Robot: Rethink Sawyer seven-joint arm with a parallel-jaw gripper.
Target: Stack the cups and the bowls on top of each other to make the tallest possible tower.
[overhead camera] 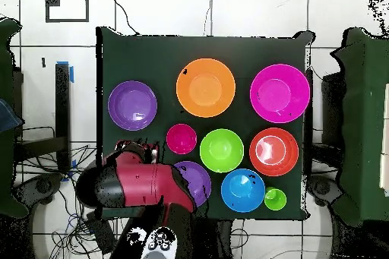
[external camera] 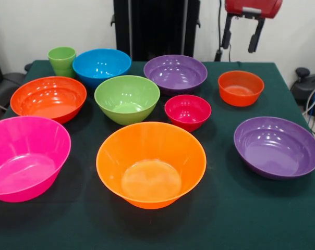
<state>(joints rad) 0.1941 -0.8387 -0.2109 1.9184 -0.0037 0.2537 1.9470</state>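
Observation:
All bowls stand apart, mouth up, on the table; no tower is in view. Front row: pink bowl point(external camera: 26, 158), orange bowl point(external camera: 150, 164), purple bowl point(external camera: 277, 147). Middle: red-orange bowl point(external camera: 48, 98), green bowl point(external camera: 126, 99), small magenta-red bowl point(external camera: 188, 111). Back: light-green cup point(external camera: 62, 61), blue bowl point(external camera: 101, 66), second purple bowl point(external camera: 175, 73), small red-orange bowl point(external camera: 241, 87). My gripper point(external camera: 242, 35) hangs open and empty high above the small red-orange bowl. From overhead the arm point(overhead camera: 144, 184) hides that bowl and part of the purple bowl point(overhead camera: 199, 180).
A dark green cloth point(external camera: 230, 219) covers the table. The overhead view shows the cup point(overhead camera: 275, 199) close to a table corner, with chairs and cables around the table's sides.

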